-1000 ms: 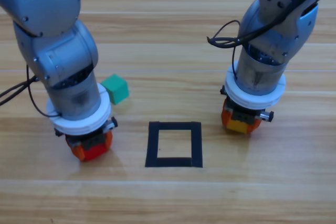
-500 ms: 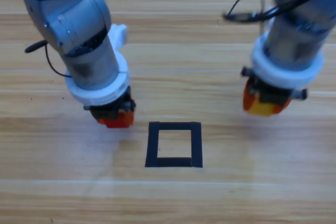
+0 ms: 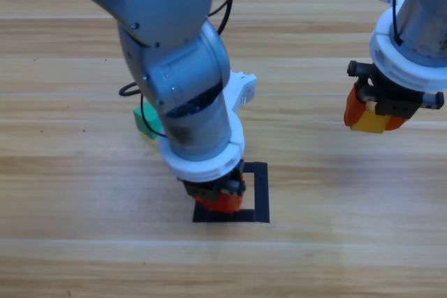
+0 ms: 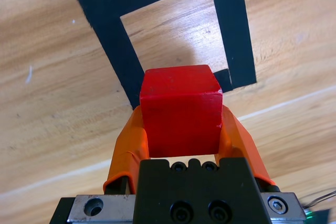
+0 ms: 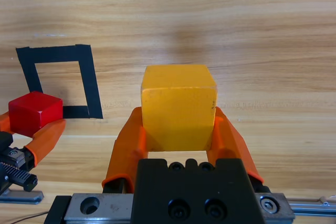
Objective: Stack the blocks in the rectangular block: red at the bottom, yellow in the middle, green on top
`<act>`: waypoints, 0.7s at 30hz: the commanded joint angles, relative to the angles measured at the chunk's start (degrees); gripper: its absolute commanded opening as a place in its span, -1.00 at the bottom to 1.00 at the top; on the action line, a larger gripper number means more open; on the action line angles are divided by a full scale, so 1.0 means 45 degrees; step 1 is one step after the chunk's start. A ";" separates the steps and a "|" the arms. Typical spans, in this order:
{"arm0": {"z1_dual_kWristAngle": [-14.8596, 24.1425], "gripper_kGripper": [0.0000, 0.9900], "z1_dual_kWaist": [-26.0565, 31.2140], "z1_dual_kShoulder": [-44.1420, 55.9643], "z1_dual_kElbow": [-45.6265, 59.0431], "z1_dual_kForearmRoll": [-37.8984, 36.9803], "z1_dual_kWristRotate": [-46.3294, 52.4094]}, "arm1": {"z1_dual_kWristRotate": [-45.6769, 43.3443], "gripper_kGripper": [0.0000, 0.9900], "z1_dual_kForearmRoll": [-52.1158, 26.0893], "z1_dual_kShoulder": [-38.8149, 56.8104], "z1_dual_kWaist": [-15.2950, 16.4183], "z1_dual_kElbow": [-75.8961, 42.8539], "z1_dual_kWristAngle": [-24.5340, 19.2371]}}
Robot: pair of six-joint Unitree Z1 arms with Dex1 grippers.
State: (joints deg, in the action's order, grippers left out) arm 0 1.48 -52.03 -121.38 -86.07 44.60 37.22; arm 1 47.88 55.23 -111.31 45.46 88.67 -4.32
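My left gripper (image 3: 221,197) is shut on the red cube (image 3: 226,203) and holds it over the front left part of the black tape rectangle (image 3: 260,192). In the left wrist view the red cube (image 4: 181,109) covers the near corner of the tape rectangle (image 4: 231,30). My right gripper (image 3: 376,113) is shut on the yellow cube (image 3: 369,123), raised off the table to the right of the rectangle. The right wrist view shows the yellow cube (image 5: 178,106) between its jaws and the red cube (image 5: 35,111) at far left. The green cube (image 3: 144,122) is half hidden behind the left arm.
The left arm's bulk covers most of the rectangle's left side and inside in the high view. Bare wooden table (image 3: 335,228) stretches between the rectangle and the right gripper and along the front edge.
The left arm has swung right and forward with the red cube, from left of the rectangle to over it. The right gripper has shifted a little right with the yellow cube.
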 commanded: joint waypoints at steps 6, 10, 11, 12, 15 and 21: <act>0.0862 -0.91 -0.0742 -0.2128 -0.3140 0.2198 0.3447 | -0.0367 -0.64 0.0089 -0.1183 -0.0356 0.0276 0.0276; 0.0940 -0.91 -0.0840 -0.2070 -0.3120 0.2237 0.4131 | -0.0386 -0.64 0.0108 -0.1222 -0.0356 0.0315 0.0334; 0.0940 -0.91 -0.0840 -0.2070 -0.3101 0.2237 0.4209 | -0.0386 -0.64 0.0108 -0.1241 -0.0356 0.0315 0.0354; 0.0979 -0.91 -0.0840 -0.2030 -0.3042 0.2237 0.4385 | -0.0386 -0.64 0.0108 -0.1261 -0.0356 0.0315 0.0373; 0.1038 -0.91 -0.0859 -0.2030 -0.3003 0.2237 0.4541 | -0.0406 -0.64 0.0108 -0.1300 -0.0337 0.0335 0.0412; 0.1155 -0.91 -0.0859 -0.1894 -0.2456 0.2198 0.4560 | -0.0425 -0.64 0.0089 -0.1436 -0.0356 0.0413 0.0452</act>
State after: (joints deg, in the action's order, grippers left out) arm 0 5.66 -54.72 -128.44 -100.00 54.03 57.43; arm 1 46.48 55.24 -114.21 45.41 90.19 -3.28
